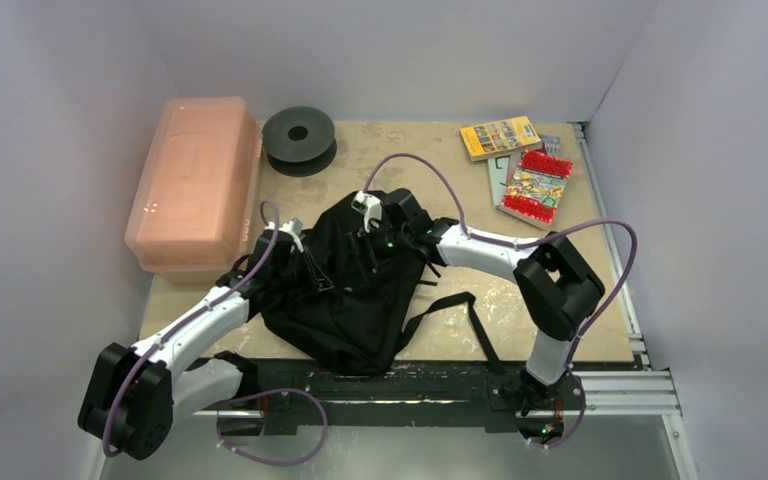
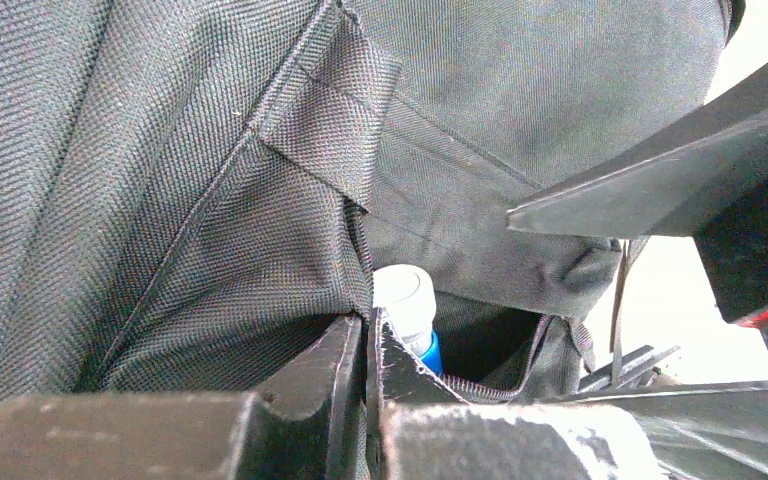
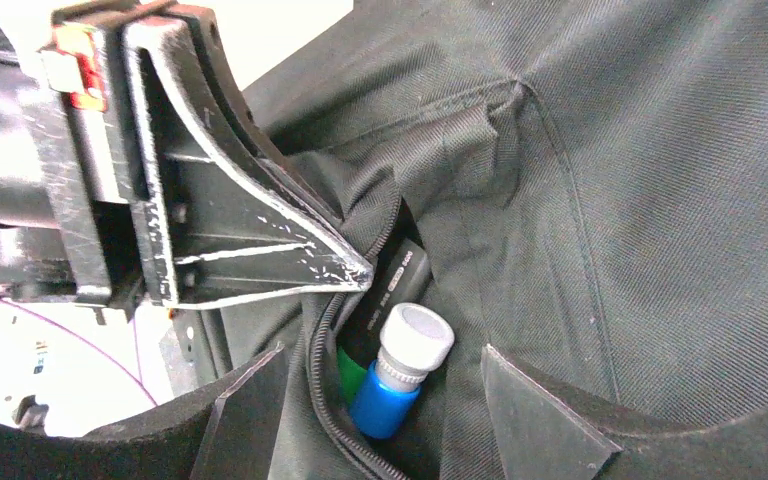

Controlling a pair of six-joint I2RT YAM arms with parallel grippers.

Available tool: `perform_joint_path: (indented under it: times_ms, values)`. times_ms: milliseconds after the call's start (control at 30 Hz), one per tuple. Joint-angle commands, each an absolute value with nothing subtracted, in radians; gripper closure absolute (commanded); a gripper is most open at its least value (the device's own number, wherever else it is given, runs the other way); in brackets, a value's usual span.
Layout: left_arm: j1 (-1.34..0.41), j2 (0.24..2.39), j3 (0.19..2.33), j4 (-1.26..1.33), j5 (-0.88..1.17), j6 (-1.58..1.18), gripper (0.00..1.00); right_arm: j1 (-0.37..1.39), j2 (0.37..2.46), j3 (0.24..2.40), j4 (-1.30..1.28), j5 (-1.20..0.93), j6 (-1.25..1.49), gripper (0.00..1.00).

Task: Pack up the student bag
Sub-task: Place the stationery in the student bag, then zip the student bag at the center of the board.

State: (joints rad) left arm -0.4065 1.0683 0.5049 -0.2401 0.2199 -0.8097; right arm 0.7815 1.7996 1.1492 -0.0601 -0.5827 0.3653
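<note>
Reaching left tool (image 2: pixel 369 335), seemingly pinching bag (image 2: pixel 160 190).

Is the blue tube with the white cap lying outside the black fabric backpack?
No, the blue tube sits inside the open pocket of the backpack.

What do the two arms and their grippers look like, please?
Both arms, left arm and right arm, have white shells and bulky black joints. A thin purple cable loops along each. The left gripper and right gripper have flat black wedge-shaped fingers with whitish scratches, and a small red tag near the mount.
</note>
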Motion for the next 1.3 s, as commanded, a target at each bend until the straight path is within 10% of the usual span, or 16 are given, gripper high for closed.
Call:
perform_joint_path:
  times_ms: [0, 267, 467, 667, 1033, 1267]
  values:
    - [-0.407, 1.075, 0.549, -0.221, 0.191, -0.786, 1.00, 0.788, 1.728, 1.136, -0.056, -0.494, 0.402, 0.25]
    - [-0.407, 1.157, 0.631, -0.269, 0.190, -0.735, 0.96, 0.806, 1.582, 1.005, -0.112, -0.282, 0.345, 0.31]
    - [-0.407, 1.092, 0.619, -0.266, 0.144, -0.728, 0.44, 0.833, 1.478, 0.864, -0.064, -0.199, 0.279, 0.30]
    - [-0.441, 0.938, 0.660, -0.356, 0.154, -0.660, 0.23, 0.841, 1.483, 0.847, -0.034, -0.076, 0.305, 0.35]
    - [-0.707, 0.964, 0.724, -0.315, 0.053, -0.571, 0.27, 0.837, 1.491, 0.818, 0.006, -0.056, 0.472, 0.97]
    - [-0.885, 1.156, 0.821, -0.269, -0.010, -0.529, 0.31, 0.741, 1.422, 0.784, 0.013, -0.235, 0.583, 1.00]
